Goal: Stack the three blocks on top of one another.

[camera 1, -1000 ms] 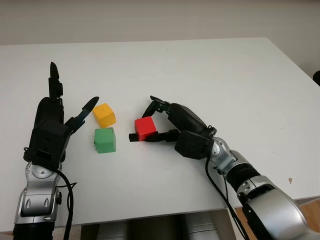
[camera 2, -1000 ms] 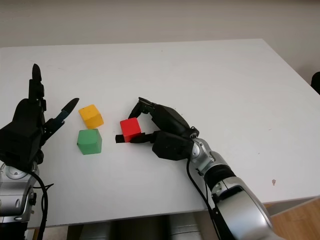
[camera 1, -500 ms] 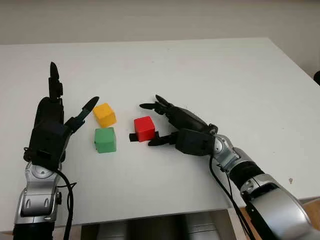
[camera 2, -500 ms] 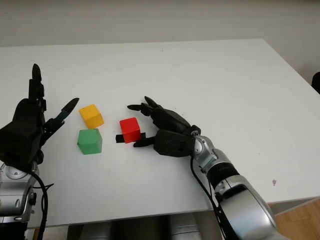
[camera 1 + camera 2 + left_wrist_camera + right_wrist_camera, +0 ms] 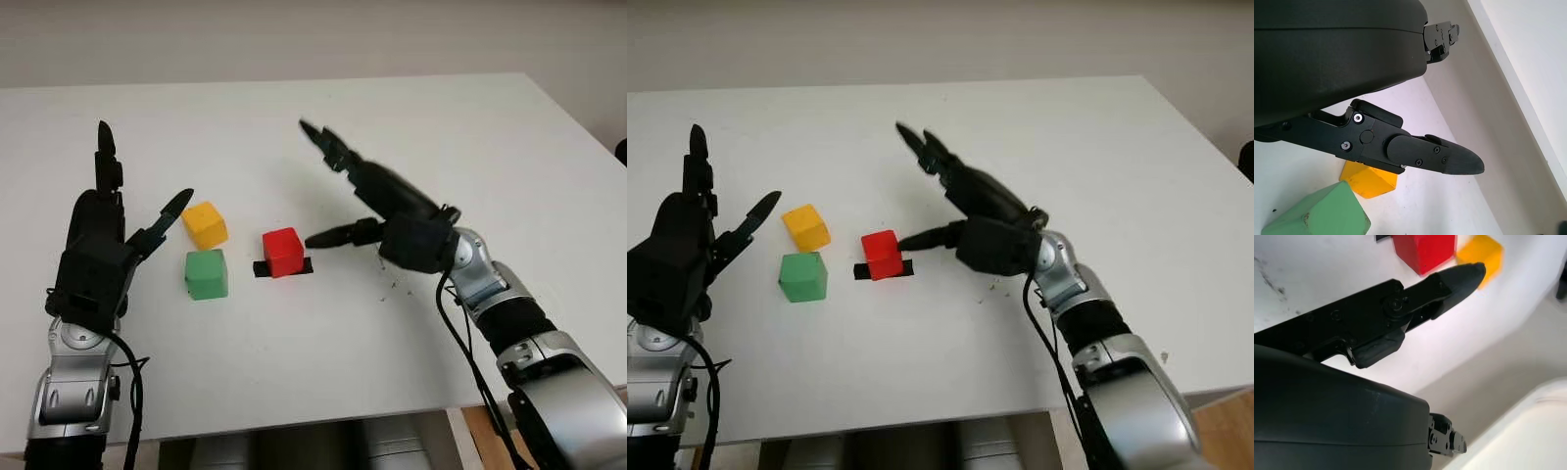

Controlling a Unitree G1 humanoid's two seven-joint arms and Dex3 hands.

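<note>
Left eye view: the red block (image 5: 283,251) is seen at the centre of the frame on a small black marker (image 5: 282,267) on the white desk (image 5: 470,137), with nothing stacked yet. The right robot hand (image 5: 392,211) is held open and empty just right of centre, raised above the desk, one fingertip (image 5: 315,239) pointing at the block's right side without touching it. From this robot hand the red block lies to the left and slightly lower in the frame. The yellow block (image 5: 205,224) and green block (image 5: 206,273) are found left of centre, close together, the yellow one higher. The left robot hand (image 5: 98,245) is held open at the left edge, just beside those two, and is judged the nearer hand for them.
</note>
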